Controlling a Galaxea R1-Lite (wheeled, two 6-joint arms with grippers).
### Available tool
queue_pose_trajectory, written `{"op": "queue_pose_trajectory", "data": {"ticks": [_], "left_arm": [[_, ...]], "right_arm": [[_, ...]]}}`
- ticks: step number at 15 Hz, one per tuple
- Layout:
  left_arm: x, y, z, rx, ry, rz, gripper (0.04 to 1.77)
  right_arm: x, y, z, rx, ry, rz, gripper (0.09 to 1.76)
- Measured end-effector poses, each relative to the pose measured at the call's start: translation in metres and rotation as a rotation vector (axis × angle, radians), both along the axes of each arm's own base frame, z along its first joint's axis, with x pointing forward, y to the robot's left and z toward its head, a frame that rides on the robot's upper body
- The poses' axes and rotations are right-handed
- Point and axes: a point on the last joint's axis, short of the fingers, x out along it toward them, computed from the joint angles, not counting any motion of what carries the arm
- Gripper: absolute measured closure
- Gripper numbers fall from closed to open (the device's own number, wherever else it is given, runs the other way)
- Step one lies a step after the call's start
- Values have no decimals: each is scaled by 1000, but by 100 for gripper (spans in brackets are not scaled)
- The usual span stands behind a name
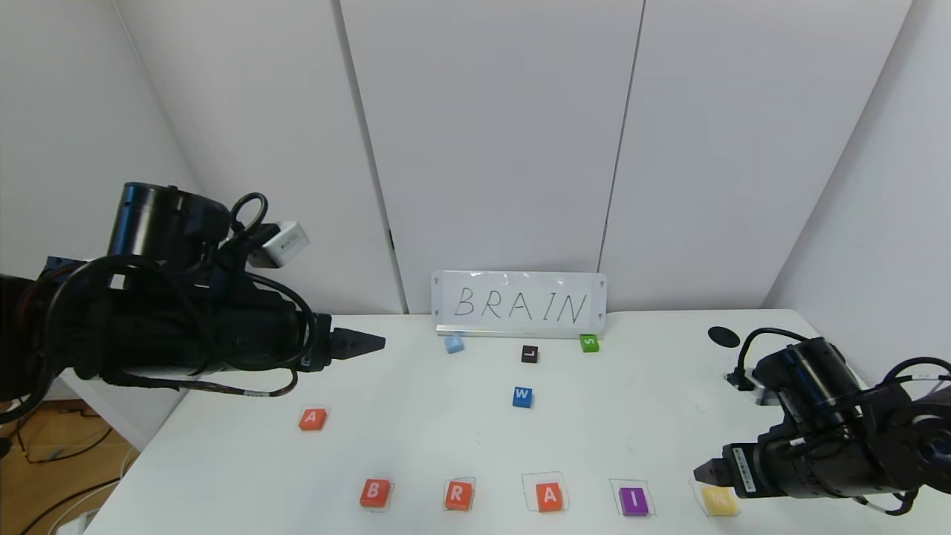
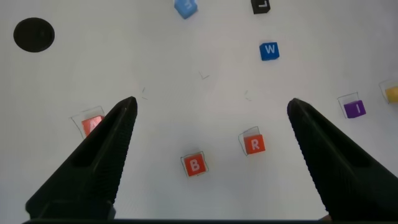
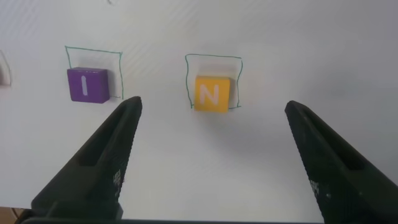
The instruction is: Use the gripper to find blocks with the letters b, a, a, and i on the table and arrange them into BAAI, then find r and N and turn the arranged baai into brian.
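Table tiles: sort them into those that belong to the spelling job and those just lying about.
Job:
- row B, R, A, I, N
- spare orange A, apart on the left
- right tool, open by the N

Lying about:
- blue W
- black L
- green S
- light-blue tile
- BRAIN sign

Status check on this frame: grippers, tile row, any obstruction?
Right gripper open, clear of N. Left gripper open, raised over table. Front row reads B, R, A, I, N. Nothing blocking.
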Motion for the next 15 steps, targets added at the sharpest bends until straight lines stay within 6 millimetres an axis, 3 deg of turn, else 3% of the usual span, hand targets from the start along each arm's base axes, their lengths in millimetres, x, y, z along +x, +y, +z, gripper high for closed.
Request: {"op": "queue_pose_trajectory", "data": {"ticks": [5, 11, 15], "left_arm": [[-31, 7, 20, 14, -63, -3, 9], [-100, 24, 44, 22, -120, 6, 9], [-143, 34, 47, 21, -199, 30, 9]], "right_arm": [[-30, -9, 47, 28, -114, -5, 17], [-90, -27, 95, -7, -256, -37, 15], [-138, -40, 118, -19, -365, -29, 15]]}}
